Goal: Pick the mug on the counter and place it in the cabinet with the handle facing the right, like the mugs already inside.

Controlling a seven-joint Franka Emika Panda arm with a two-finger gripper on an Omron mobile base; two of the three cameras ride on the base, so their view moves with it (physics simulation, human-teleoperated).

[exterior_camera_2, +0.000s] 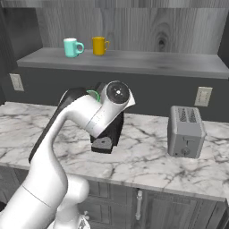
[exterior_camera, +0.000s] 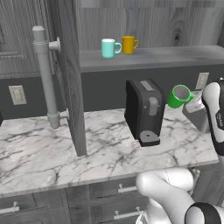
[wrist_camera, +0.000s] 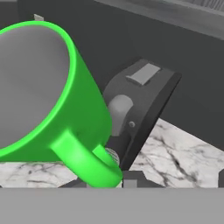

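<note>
Above the counter (exterior_camera: 52, 148), beside the coffee machine (exterior_camera: 142, 109) — green mug (exterior_camera: 179, 96) carried aloft, tipped on its side.

Pinched in the gripper (exterior_camera: 189, 101), mouth turned toward the left camera, handle (wrist_camera: 85, 162) nearest the hand camera. Up and to the left, well apart — cabinet (exterior_camera: 175, 57) shelf with teal mug (exterior_camera: 109, 48) and yellow-orange mug (exterior_camera: 128, 44), handles rightward. Needs righting first, by the look of it.

A rendered kitchen: marble counter (exterior_camera: 39, 148) over dark drawers (exterior_camera: 109, 192), coffee machine (exterior_camera: 143, 111), toaster (exterior_camera_2: 186, 132), wall outlets (exterior_camera_2: 202, 96), mugs (exterior_camera: 118, 46) shelved in an open cabinet (exterior_camera: 153, 57).
</note>
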